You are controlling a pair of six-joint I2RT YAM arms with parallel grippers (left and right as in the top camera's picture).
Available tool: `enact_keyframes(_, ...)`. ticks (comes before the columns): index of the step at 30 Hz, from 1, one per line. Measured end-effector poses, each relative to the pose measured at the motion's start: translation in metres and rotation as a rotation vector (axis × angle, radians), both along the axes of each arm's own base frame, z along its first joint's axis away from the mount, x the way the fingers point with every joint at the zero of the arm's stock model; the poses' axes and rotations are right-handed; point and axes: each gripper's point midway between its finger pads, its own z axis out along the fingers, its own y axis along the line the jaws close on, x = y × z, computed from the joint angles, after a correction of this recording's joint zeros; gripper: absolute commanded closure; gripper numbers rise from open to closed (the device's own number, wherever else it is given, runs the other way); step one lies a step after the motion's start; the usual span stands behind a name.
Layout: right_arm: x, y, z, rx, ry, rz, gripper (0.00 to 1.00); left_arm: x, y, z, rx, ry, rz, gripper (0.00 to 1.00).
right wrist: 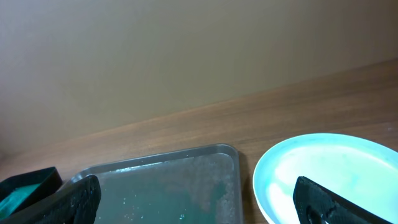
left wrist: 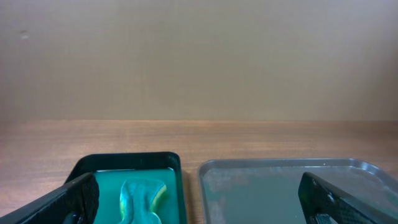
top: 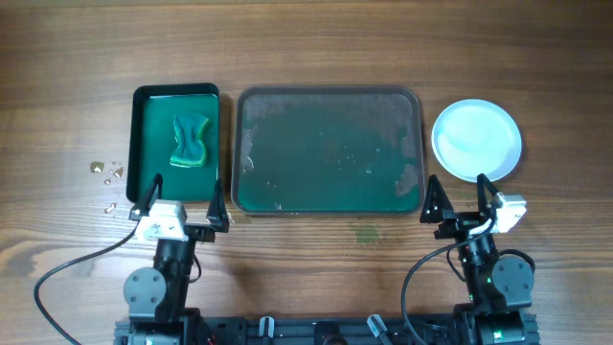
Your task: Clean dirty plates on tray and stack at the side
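Big tray sits mid-table, its face showing wet smears + specks. Pale-blue plate lies on the wood just right of it, off the tray; can't tell if more are under it. Small tray w/ sponge sits just left. L gripper + R gripper hang at near side, both wide open, holding nothing.

Both arms are folded back over their bases at the near side, wrists low and pointing straight ahead. The left gripper has its jaws spread wide with nothing between them. The right gripper stands likewise, jaws wide apart and empty, its wrist rolled a little
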Motion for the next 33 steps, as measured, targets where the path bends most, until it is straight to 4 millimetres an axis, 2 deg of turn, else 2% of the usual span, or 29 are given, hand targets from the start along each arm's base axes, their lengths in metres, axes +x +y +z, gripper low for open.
enact_keyframes(7,0.000,0.000,0.000,0.000,0.000,0.000,0.00,0.001,0.000,-0.034,0.006,0.121,0.000,0.00)
enact_keyframes(33,0.000,0.000,0.000,0.000,0.000,0.000,0.00,0.001,0.000,-0.034,0.006,0.120,0.000,0.00)
